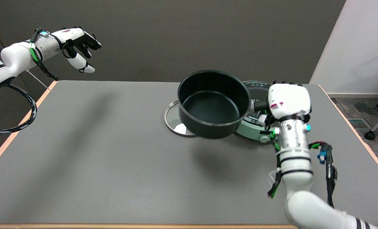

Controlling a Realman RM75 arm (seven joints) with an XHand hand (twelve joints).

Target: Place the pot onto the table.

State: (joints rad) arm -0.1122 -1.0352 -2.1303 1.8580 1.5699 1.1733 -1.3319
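A black pot hangs in the air over the middle of the grey table, empty, its shadow on the tabletop below it. My right hand grips the pot's short handle at the pot's right side; the fingers are hidden under the white back of the hand. The pot covers most of the glass lid and the left part of the green induction cooker.
The glass lid lies flat on the table at mid-centre, only its left rim showing. The cooker sits behind my right wrist. My idle left hand hovers at upper left. Orange table edges run along the left, right and front.
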